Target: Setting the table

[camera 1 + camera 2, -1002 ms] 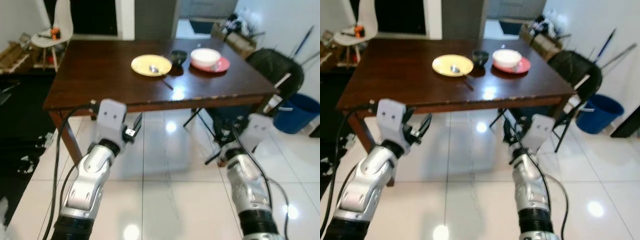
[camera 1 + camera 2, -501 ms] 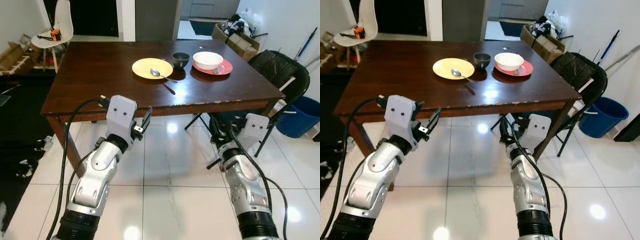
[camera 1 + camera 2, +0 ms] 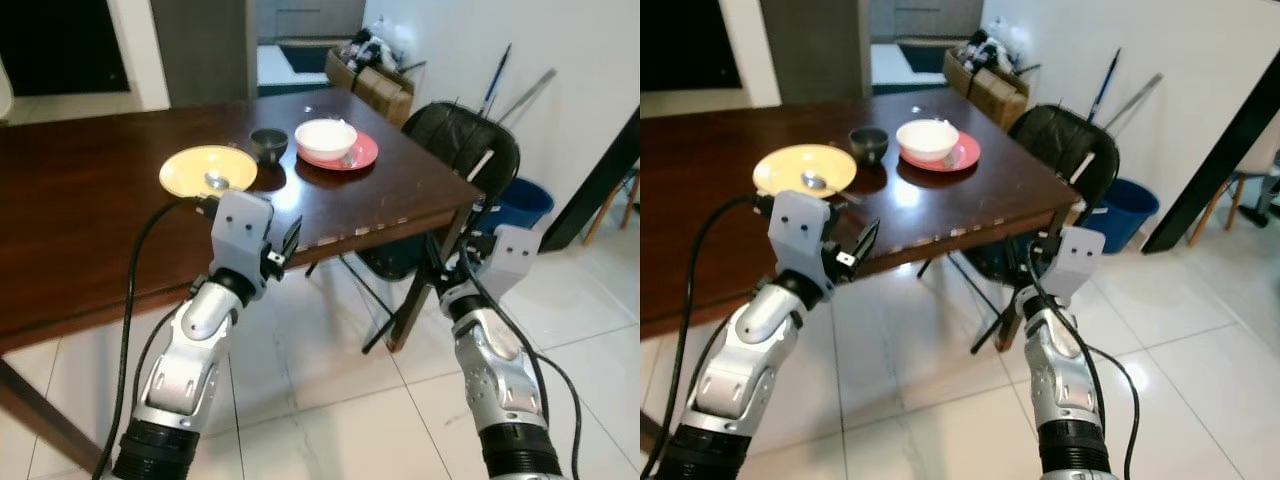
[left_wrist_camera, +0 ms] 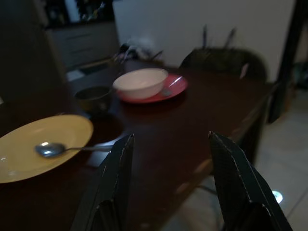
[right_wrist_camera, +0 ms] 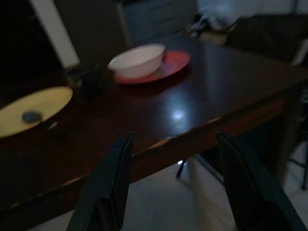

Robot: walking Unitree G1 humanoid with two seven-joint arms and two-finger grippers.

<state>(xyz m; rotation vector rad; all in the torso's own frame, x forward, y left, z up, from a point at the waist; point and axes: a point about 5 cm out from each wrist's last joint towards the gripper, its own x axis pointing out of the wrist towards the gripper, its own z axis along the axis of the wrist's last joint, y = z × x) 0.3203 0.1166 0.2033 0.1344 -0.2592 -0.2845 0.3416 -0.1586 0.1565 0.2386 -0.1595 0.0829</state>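
Observation:
On the dark wooden table [image 3: 100, 200] lies a yellow plate [image 3: 208, 168] with a spoon [image 4: 53, 149] on it. Beside it stands a small dark bowl [image 3: 268, 143], then a white bowl [image 3: 325, 138] resting on a red plate [image 3: 362, 155]. My left gripper [image 4: 171, 136] is raised at the table's near edge, short of the yellow plate, open and holding nothing. My right gripper [image 5: 174, 136] hangs lower, in front of the table's near right corner, also open and holding nothing.
A black chair [image 3: 455, 140] stands at the table's right side, close to my right arm. Behind it are a blue bin [image 3: 515, 203], leaning poles [image 3: 500, 70] and cardboard boxes [image 3: 380, 80]. A dark post [image 3: 600, 160] rises at far right. The floor is glossy white tile.
The whole picture has shifted: the camera has come closer to the table and swung toward its right corner. Both grippers remain open, in much the same pose.

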